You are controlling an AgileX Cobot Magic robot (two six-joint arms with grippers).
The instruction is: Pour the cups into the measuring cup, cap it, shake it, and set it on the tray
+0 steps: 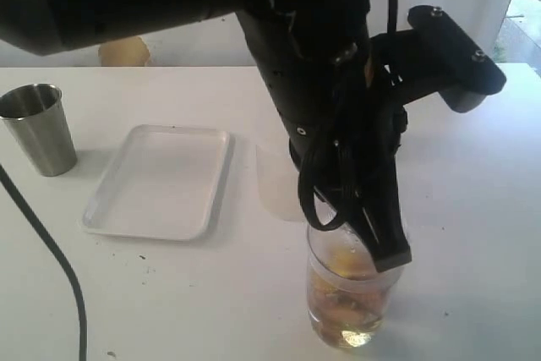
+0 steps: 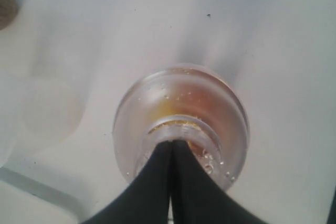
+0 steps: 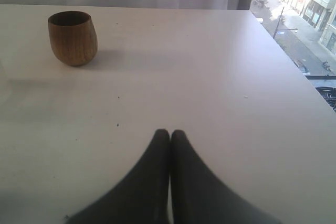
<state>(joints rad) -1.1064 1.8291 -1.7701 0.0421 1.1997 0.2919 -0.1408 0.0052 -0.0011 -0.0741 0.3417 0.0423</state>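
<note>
**Item 1. Measuring cup** (image 1: 349, 298): clear cylinder, upright on the white counter (image 1: 473, 209) toward its near edge, well apart from the tray. Amber liquid (image 1: 342, 289) with pale bubbles is seen inside. From the left wrist view a narrower clear ring, the neck of a domed top (image 2: 181, 124), is seen centred within the outer wall.

**Item 2. Left hand** (image 1: 387, 251): black, pointed down at the top of the measuring cup. Its 2 fingers (image 2: 152, 182) are clenched flat against each other, with the tips over the neck of the domed top. Whether the tips touch the plastic cannot be told.

**Item 3. Right hand** (image 3: 169, 132): clenched, its 2 fingers pressed together, held above bare counter and apart from every item.

**Item 4. Steel tumbler** (image 1: 38, 128): tapered, brushed, upright, mouth up, toward the counter's left edge and near the tray's far-left corner without touching it.

**Item 5. Wooden cup** (image 3: 72, 38): rounded, reddish-brown, upright, near the counter's far edge, beside the pale curtain. Its inside cannot be seen.

**Item 6. Tray** (image 1: 110, 213): flat, white, rounded corners, low rim, lying between the steel tumbler and the measuring cup.

**Item 7. Frosted cup** (image 1: 277, 182): faint translucent shape just beside the tray's right edge, partly hidden by the arm.

**Item 8. Cable** (image 1: 51, 247): dark, 1 length curving across the counter's near-left corner.
</note>
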